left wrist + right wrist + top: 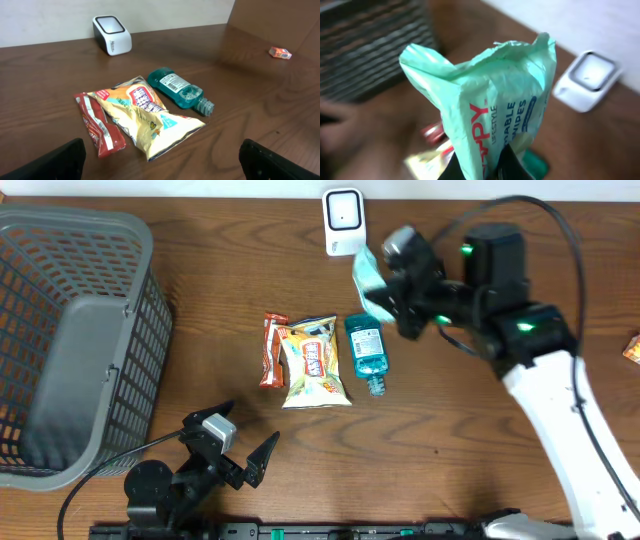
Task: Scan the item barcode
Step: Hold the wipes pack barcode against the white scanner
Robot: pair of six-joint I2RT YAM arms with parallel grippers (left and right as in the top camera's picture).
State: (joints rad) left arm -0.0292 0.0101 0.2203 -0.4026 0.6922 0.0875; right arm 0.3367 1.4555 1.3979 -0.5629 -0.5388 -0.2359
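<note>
R gripper (487, 167) clamped on green wipes pack (490, 85), long axis pointing out from fingers toward scanner (343, 220). L gripper (243, 436) wide apart, empty.

the light is soft and even on the table (250, 75). behind my green wipes pack (495, 90) everything looks blurry and smeared.
</note>
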